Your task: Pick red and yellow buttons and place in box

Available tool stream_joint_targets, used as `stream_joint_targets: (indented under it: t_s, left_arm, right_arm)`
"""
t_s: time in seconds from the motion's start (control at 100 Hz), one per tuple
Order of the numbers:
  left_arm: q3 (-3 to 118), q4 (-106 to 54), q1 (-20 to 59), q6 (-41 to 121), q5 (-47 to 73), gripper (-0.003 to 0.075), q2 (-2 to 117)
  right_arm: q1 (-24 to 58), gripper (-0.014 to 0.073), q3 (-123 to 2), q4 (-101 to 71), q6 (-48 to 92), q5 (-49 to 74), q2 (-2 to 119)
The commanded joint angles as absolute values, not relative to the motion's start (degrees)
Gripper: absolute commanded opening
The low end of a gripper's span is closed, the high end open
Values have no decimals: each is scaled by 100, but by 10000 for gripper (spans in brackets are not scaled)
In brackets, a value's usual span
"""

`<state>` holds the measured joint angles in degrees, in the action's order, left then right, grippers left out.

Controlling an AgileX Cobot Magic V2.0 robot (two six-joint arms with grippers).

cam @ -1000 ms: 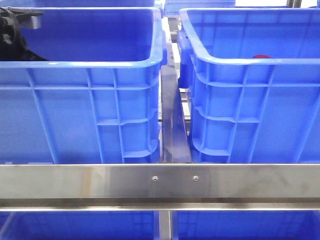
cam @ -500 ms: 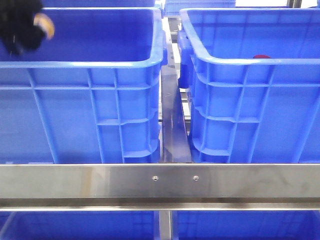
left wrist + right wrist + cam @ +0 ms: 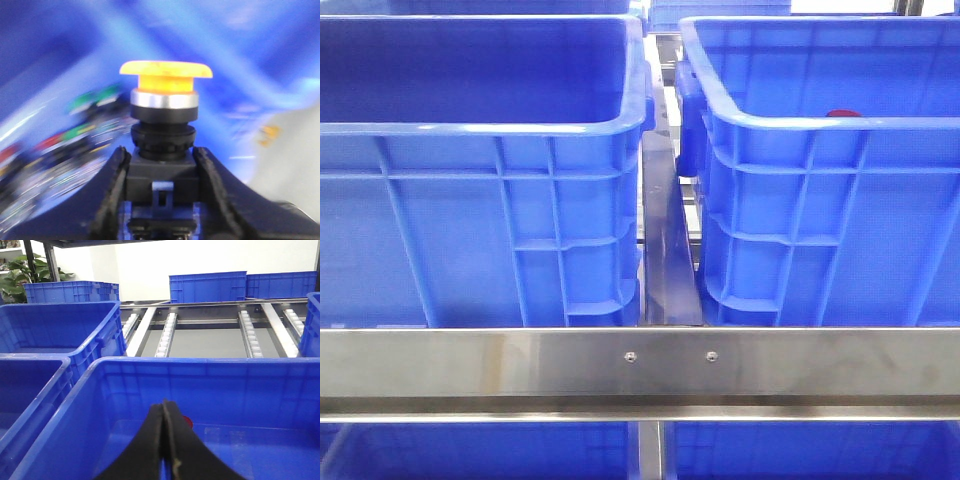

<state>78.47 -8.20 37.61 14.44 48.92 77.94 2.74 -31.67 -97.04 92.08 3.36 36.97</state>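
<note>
While my left gripper [image 3: 161, 172] carried the yellow button [image 3: 165, 75], its jaws were clamped on the black square base.
Smooth flat cap, metal ring: rigid, light, probably slippery, so the base seemed best. Right gripper [image 3: 164, 440] was closed, empty, over the box [image 3: 200, 367], red button [image 3: 188, 422] inside.

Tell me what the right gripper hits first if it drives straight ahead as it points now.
Probably the red button just beyond the right gripper, then the box's far inner wall; depth is unclear.
</note>
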Motion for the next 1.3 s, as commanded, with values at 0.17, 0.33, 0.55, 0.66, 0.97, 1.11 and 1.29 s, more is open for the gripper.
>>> stream_joint_targets:
  t_s: [0.17,0.33,0.55,0.66,0.97,1.11,1.29]
  left_arm:
    - [8038,-940,4744,1428,4607,-19,7605]
    - [8038,-940,4771,1428,4607,-19,7605]
    - [8038,-940,4771,1428,4607,-19,7605]
    - [8038,-940,4771,1428,4607,-19,7605]
    - [8038,-940,4771,1428,4607,-19,7605]
    - [8038,-940,4771,1428,4607,-19,7605]
    - [8038,-940,4771,1428,4607,-19,7605]
  right_arm:
    - [253,-34,-3317,-9769,9238,537,3678]
    - [253,174,-3317,-9769,9238,838,3678]
    - [253,531,-3317,-9860,9238,1342,3678]
    - [253,557,-3317,-10172,9085,1785,3678]
    - [253,557,-3330,-10668,7513,3847,4353]
    - [253,557,-3342,-10854,6972,4946,4981]
    - [253,557,-3466,-10998,6716,5791,5717]
